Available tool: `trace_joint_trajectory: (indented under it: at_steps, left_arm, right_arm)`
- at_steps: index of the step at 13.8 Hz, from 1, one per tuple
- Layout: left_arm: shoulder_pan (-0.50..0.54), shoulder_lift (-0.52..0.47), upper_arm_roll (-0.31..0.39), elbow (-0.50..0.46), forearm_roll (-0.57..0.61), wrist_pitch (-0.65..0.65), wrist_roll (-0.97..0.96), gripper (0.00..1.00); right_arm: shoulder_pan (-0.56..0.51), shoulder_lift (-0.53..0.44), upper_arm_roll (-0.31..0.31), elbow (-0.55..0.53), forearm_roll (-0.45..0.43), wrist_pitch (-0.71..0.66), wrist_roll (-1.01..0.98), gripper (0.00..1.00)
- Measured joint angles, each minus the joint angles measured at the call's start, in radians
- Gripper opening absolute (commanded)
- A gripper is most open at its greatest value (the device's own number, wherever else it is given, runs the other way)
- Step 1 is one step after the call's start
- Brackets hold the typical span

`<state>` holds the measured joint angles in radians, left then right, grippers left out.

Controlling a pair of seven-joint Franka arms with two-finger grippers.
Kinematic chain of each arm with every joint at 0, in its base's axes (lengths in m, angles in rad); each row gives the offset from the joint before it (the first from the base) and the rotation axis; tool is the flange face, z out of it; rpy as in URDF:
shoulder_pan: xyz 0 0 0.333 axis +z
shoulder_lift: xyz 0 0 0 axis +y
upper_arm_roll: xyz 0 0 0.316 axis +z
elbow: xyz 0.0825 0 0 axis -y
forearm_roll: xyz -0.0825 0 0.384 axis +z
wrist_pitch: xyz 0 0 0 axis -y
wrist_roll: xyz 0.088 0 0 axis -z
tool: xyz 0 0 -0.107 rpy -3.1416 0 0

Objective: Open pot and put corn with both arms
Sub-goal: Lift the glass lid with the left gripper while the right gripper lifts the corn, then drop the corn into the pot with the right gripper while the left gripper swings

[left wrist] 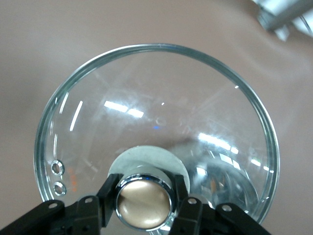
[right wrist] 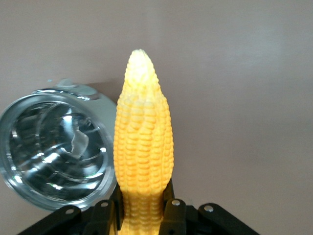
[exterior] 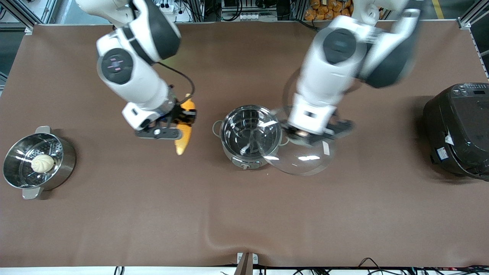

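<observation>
The shiny steel pot stands open at the table's middle, its control knob facing the front camera. My left gripper is shut on the tan knob of the clear glass lid and holds the lid tilted in the air, beside the pot toward the left arm's end. My right gripper is shut on the yellow-orange corn and holds it above the cloth, beside the pot toward the right arm's end. In the right wrist view the corn points away with the open pot beside it.
A steel steamer pot with a white bun in it stands at the right arm's end. A big black rice cooker stands at the left arm's end. Brown cloth covers the table.
</observation>
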<state>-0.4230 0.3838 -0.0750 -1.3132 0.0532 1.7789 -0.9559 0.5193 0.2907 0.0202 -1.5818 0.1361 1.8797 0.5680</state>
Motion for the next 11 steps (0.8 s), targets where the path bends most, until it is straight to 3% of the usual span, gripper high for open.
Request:
trace_joint_trajectory:
  at_steps: [3, 7, 10, 11]
  left_arm:
    - [0.133, 0.001, 0.0, -0.016, 0.0, -0.003, 0.057, 0.0]
    - [0.215, 0.044, -0.001, -0.058, 0.0, -0.016, 0.15, 0.0]
    - [0.25, 0.103, -0.001, -0.072, 0.0, -0.039, 0.223, 0.0]
    - [0.262, 0.13, -0.002, -0.075, 0.0, -0.036, 0.239, 0.0]
  right_arm:
    - [0.13, 0.07, 0.001, 0.0, 0.0, 0.158, 0.108, 0.01]
    - [0.251, 0.193, 0.0, 0.003, 0.0, 0.338, 0.209, 0.04]
    - [0.269, 0.271, -0.001, 0.016, 0.0, 0.397, 0.237, 0.1]
    - [0.269, 0.282, -0.005, 0.022, 0.0, 0.398, 0.238, 0.2]
